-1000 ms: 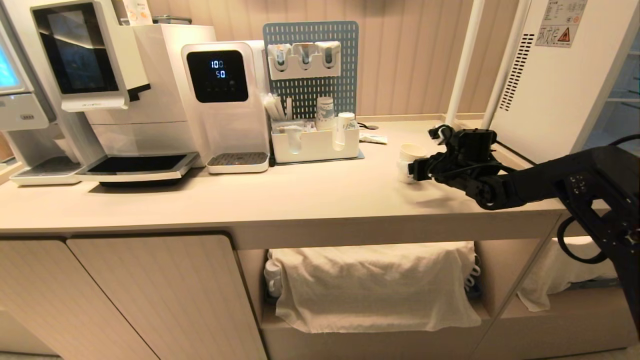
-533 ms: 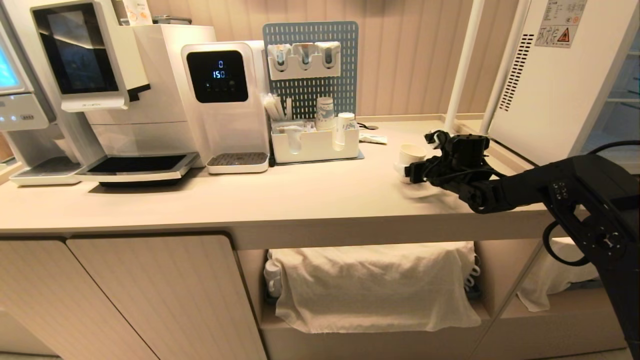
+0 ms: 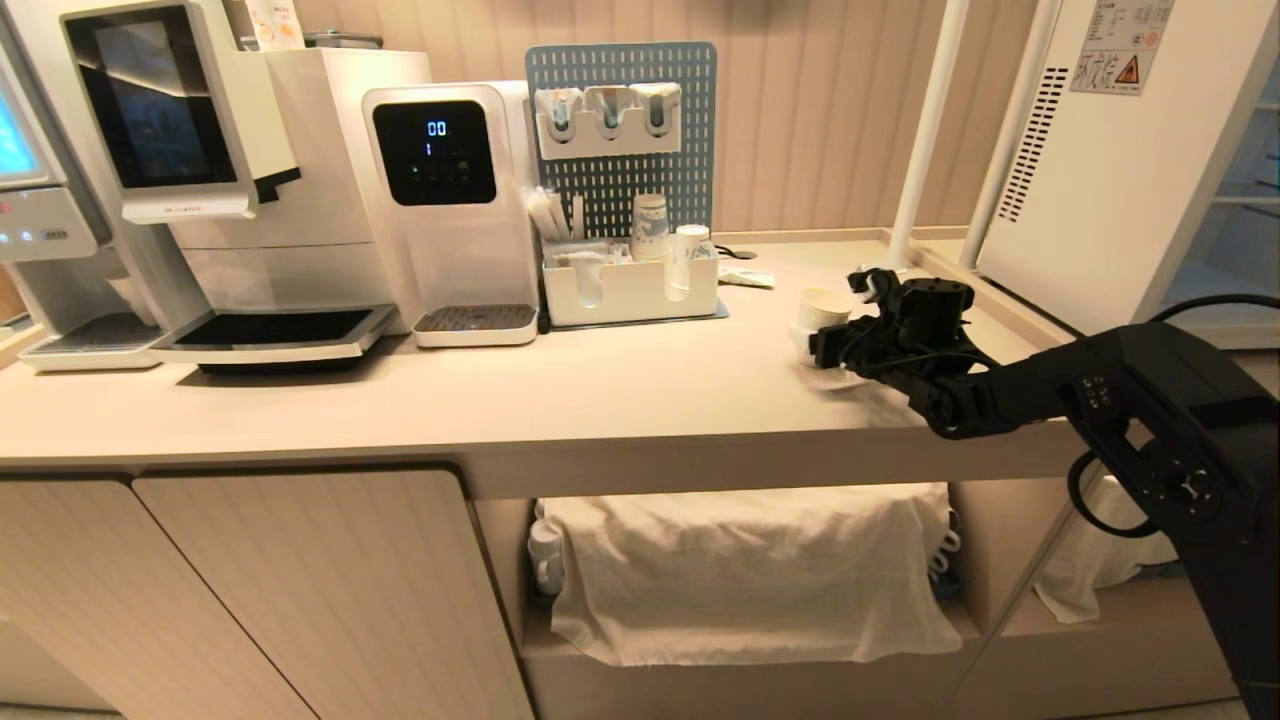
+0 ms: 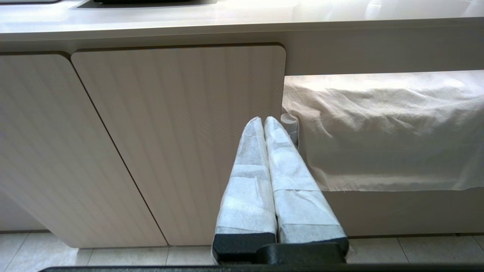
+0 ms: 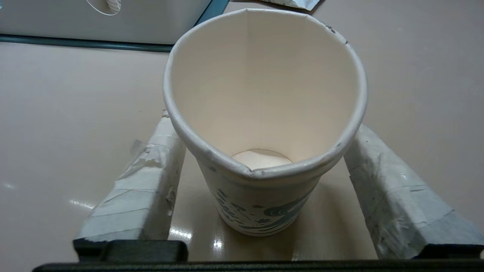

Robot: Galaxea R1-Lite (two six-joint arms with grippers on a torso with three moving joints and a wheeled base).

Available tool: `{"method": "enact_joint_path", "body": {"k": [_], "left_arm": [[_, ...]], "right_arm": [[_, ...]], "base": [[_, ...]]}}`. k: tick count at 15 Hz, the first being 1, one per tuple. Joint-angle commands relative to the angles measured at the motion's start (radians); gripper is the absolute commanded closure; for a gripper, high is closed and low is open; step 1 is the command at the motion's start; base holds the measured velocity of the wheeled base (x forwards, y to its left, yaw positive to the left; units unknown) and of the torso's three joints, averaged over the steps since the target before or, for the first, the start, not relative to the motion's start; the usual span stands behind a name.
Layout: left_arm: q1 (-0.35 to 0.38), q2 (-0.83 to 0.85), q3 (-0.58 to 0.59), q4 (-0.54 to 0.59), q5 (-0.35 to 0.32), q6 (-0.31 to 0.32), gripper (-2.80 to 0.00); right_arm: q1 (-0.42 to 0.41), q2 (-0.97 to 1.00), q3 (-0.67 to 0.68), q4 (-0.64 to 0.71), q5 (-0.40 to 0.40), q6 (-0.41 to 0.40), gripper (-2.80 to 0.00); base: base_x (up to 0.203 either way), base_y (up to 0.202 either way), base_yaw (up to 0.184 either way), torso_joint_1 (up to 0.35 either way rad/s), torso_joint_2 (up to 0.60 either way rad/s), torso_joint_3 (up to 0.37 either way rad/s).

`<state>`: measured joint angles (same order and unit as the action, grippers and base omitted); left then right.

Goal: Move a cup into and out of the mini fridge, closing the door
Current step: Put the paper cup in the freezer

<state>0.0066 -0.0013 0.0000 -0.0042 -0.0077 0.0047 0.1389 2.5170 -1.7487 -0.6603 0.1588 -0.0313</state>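
One cup [image 3: 823, 318] is all you need to think about here, so take the countertop [image 3: 600, 390] as your landmark and read across it from the left. The drink machines [image 3: 300, 200] sit at its left end, the white organiser tray [image 3: 630, 290] stands mid-way along its back, and the cup is upright on the bare top to the right of that tray, well short of the mini fridge [image 3: 1110, 170] at the far right end.

Your right gripper [image 5: 261, 181] is level with the countertop, its taped fingers [image 5: 143, 181] standing apart on either side of the cup wall, low down near the printed band. In the right wrist view both fingers look close to the wall or just meeting it; you have no firm hold yet. Close slowly and evenly. The paper rim is already creased, so it will likely buckle if you squeeze hard; stop as soon as the wall takes the load, then lift straight up before swinging toward the fridge.

Your left gripper [image 4: 264, 124] hangs clenched and empty below the countertop, in front of the cabinet door [image 4: 177, 143].
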Motion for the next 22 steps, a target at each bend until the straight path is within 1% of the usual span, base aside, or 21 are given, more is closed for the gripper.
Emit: {"method": "enact_joint_path", "body": {"k": [1,5,8,10,11,12,13,14,16,17,18,19,20,22], "left_arm": [[0.001,0.001,0.000,0.000,0.000,0.000,0.00],[0.001,0.001,0.000,0.000,0.000,0.000,0.00],[0.001,0.001,0.000,0.000,0.000,0.000,0.00],[0.001,0.001,0.000,0.000,0.000,0.000,0.00],[0.001,0.001,0.000,0.000,0.000,0.000,0.00],[0.001,0.001,0.000,0.000,0.000,0.000,0.00],[0.001,0.001,0.000,0.000,0.000,0.000,0.00],[0.001,0.001,0.000,0.000,0.000,0.000,0.00],[0.001,0.001,0.000,0.000,0.000,0.000,0.00],[0.000,0.001,0.000,0.000,0.000,0.000,0.00],[0.001,0.001,0.000,0.000,0.000,0.000,0.00],[0.001,0.001,0.000,0.000,0.000,0.000,0.00],[0.001,0.001,0.000,0.000,0.000,0.000,0.00],[0.001,0.001,0.000,0.000,0.000,0.000,0.00]], "right_arm": [[0.001,-0.015,0.015,0.001,0.001,-0.011,0.00],[0.001,-0.070,0.046,0.006,0.002,-0.012,0.00],[0.000,-0.125,0.095,0.002,0.001,-0.013,0.00],[-0.010,-0.208,0.152,0.018,-0.004,-0.016,0.00],[-0.018,-0.283,0.191,0.066,-0.006,-0.026,0.00],[-0.028,-0.378,0.227,0.148,-0.006,-0.041,0.00],[-0.038,-0.482,0.257,0.260,-0.006,-0.057,0.00],[-0.051,-0.606,0.284,0.423,-0.005,-0.086,0.00],[-0.079,-0.872,0.337,0.789,-0.005,-0.139,0.00],[-0.089,-1.003,0.377,0.917,-0.006,-0.143,0.00],[-0.098,-1.145,0.443,1.009,-0.011,-0.138,0.00],[-0.106,-1.288,0.532,1.063,-0.027,-0.132,0.00],[-0.111,-1.424,0.652,1.088,-0.053,-0.125,0.00],[-0.119,-1.696,0.992,1.057,-0.101,-0.101,0.00]], "base": [[0.000,0.000,0.000,0.000,0.00,0.000],[0.000,0.000,0.000,0.000,0.00,0.000],[0.000,0.000,0.000,0.000,0.00,0.000],[0.000,0.000,0.000,0.000,0.00,0.000],[0.000,0.000,0.000,0.000,0.00,0.000],[0.000,0.000,0.000,0.000,0.00,0.000],[0.000,0.000,0.000,0.000,0.00,0.000],[0.000,0.000,0.000,0.000,0.00,0.000],[0.000,0.000,0.000,0.000,0.00,0.000],[0.000,0.000,0.000,0.000,0.00,0.000],[0.000,0.000,0.000,0.000,0.00,0.000],[0.000,0.000,0.000,0.000,0.00,0.000],[0.000,0.000,0.000,0.000,0.00,0.000],[0.000,0.000,0.000,0.000,0.00,0.000]]}}
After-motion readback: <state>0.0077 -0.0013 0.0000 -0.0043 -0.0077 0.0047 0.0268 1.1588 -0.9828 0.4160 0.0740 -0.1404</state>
